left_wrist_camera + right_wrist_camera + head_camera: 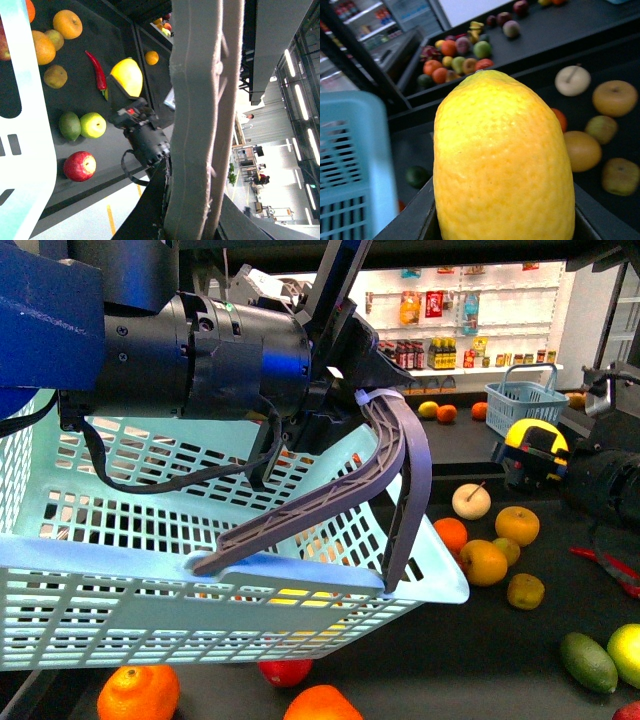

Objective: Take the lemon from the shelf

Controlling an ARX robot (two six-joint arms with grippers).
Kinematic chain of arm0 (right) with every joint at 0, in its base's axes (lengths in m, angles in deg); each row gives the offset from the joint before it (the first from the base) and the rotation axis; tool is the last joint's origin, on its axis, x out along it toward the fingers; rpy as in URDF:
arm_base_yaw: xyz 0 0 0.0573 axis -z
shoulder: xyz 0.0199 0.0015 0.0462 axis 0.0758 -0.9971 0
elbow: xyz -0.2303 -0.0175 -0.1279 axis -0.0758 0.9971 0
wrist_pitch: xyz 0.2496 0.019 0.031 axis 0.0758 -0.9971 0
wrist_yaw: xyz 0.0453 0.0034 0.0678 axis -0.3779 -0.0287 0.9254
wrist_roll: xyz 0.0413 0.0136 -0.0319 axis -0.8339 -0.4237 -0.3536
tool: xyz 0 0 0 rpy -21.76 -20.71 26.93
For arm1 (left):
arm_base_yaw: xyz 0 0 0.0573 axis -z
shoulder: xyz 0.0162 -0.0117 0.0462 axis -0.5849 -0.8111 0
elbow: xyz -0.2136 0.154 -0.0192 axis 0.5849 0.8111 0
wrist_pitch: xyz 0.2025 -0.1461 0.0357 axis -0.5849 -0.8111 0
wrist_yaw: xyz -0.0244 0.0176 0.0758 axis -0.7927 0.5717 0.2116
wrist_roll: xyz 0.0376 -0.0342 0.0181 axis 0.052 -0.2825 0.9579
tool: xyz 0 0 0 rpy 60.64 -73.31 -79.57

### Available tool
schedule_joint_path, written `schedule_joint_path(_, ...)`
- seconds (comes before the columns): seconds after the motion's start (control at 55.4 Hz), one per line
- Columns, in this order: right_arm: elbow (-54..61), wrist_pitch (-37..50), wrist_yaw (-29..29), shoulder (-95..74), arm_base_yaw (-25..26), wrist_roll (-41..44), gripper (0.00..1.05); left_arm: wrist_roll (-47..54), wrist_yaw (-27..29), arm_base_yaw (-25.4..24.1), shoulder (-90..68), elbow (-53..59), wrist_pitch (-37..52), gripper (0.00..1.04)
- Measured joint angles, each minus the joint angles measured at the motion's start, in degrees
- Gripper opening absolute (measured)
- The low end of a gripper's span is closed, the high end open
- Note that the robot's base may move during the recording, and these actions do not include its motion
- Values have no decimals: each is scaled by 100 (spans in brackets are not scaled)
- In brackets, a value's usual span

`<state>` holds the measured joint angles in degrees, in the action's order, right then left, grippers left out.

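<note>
My right gripper [535,455] is shut on the lemon [535,438], a bright yellow oval fruit, and holds it above the shelf's dark tray [450,650] at the right. In the right wrist view the lemon [502,160] fills the picture between the jaws of the right gripper [505,222]. The left wrist view shows the lemon [127,76] too. My left gripper [370,390] is shut on the grey basket handle [395,465] of a light blue basket [130,570], which hangs tilted at the left. The handle [200,120] runs through the left gripper [192,220].
Loose fruit lies on the tray: oranges [483,562], a pale apple-like fruit [471,500], a green lime [588,661], tangerines [138,692] and a red chili [605,565]. A small blue basket [525,403] stands behind. White shelves of bottles [450,320] are at the back.
</note>
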<state>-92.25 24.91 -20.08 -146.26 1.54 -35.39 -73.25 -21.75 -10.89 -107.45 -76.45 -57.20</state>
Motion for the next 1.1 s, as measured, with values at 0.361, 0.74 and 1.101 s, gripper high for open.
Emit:
schedule_joint_path(0.361,748,424,894,428,-994,-205,46,0,0,0,0,0,0,10)
schedule_joint_path(0.74,831,328,1108,319,-1316,66,54,0,-59,7,-2,0,0,10)
schedule_joint_path(1.101,866,463,1283,291,-1394,365,96,-85,-129,33,-85,4,-24,10)
